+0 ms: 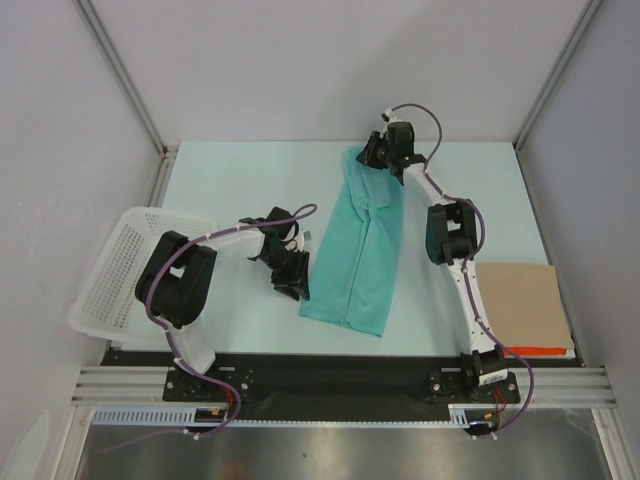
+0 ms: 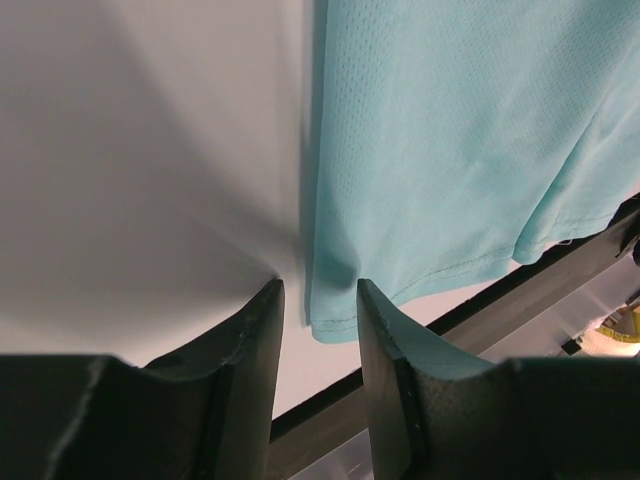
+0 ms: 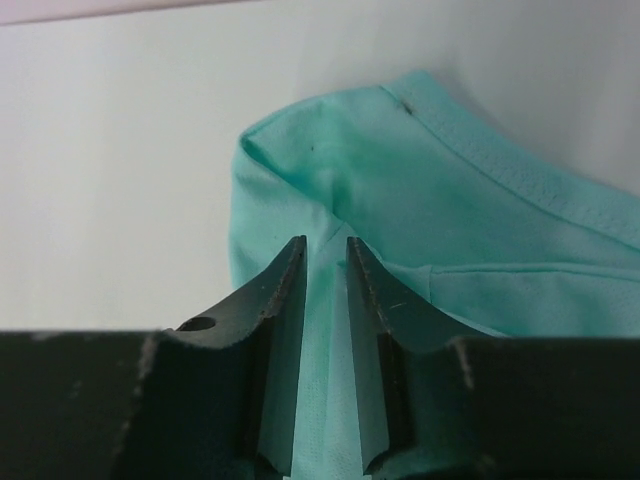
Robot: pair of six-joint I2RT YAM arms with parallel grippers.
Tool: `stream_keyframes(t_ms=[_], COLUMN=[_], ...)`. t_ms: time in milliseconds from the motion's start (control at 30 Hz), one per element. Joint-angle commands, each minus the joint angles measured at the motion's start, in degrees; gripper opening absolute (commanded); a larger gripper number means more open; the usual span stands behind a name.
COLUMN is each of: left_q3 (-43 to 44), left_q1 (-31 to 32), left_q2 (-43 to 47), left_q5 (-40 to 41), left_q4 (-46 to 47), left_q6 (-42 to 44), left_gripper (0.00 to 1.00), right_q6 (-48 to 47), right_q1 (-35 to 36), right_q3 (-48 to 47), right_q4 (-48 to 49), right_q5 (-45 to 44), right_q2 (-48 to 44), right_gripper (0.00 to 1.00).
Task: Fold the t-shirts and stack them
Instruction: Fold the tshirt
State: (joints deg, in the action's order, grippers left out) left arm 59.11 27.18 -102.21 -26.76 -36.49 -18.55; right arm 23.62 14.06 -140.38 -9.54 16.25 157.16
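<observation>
Nearest, the arm bases sit on a black rail (image 1: 330, 375) at the table's near edge. Beyond it the pale table (image 1: 250, 180) fills most of the top view. On its middle lies the teal shirt (image 1: 355, 260), folded lengthwise into a long strip that runs from the far side toward the rail, its near end leaning a little left. A white mesh basket (image 1: 110, 265) hangs over the table's left edge, and a flat cardboard sheet (image 1: 525, 305) lies at the near right corner, well apart from the shirt.

The right arm (image 1: 450, 230) reaches to the shirt's far end. There the right gripper (image 3: 325, 240) has its jaws narrow, still slightly open over a raised fold of cloth beside the ribbed collar.

The left arm (image 1: 180, 280) bends in from the basket side. The left gripper (image 2: 318, 285) hangs just beside the shirt's near left corner, its jaws about half apart and holding nothing; the hem's corner shows just past the fingertips.
</observation>
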Motion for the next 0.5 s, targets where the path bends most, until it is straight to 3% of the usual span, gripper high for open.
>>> stream_keyframes(t_ms=[0,200,367,467], left_q3=[-0.6,-0.8,-0.9,-1.3], left_q1=[-0.5,-0.5,-0.5,-0.5], left_q2=[1.1,0.7,0.1,0.1], left_q5=[-1.4,-1.8,-2.3,-2.4], left_q4=[0.5,0.7,0.9,1.0], left_q6=[0.5,1.2,1.4,1.6], left_gripper=[0.4,0.4,0.41,0.41], right_q6=[-1.6,-2.7,-3.3,-3.3], right_q1=[0.8,1.2,1.2,1.4], right_q3=[1.7,2.0,1.6,1.6], right_q4=[-0.8,-1.9,-2.8,-3.8], right_q5=[-2.4,-3.5,-4.6,-4.7], right_q2=[-4.7,-6.2,-7.3,-7.9], right_gripper=[0.27,0.25,0.36,0.37])
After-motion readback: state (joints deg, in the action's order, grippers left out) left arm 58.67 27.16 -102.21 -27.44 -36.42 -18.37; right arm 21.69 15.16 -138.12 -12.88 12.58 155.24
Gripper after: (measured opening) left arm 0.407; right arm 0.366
